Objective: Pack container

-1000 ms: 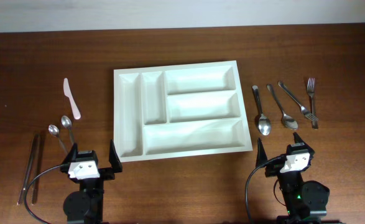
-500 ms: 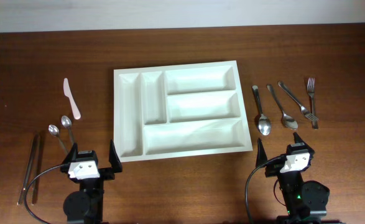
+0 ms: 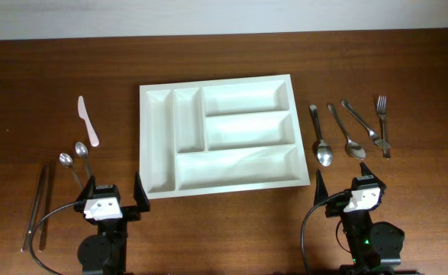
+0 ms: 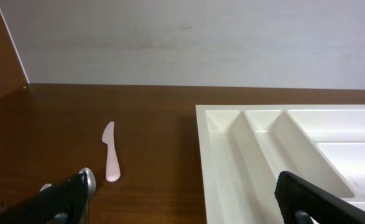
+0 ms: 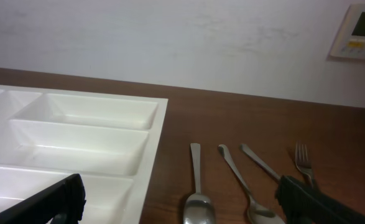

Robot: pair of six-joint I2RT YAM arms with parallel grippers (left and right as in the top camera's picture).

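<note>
- Container: all 5 compartments empty, so packing hasn't begun.
- Left gripper and right gripper: spread wide, holding nothing.
- Next: right reaches the nearest spoon.

A dark brown wooden table stood against a pale wall. Toward the left side lay a pale pink knife. Nearer than it lay two small metal spoons, close together, their bowls at the far end. A pair of long thin metal sticks lay side by side nearest the left edge. On the right side, two larger spoons lay with bowls at the near end. Beside them a slanted metal utensil reached toward a fork, whose tines pointed away. A small white panel hung on the wall.
</note>
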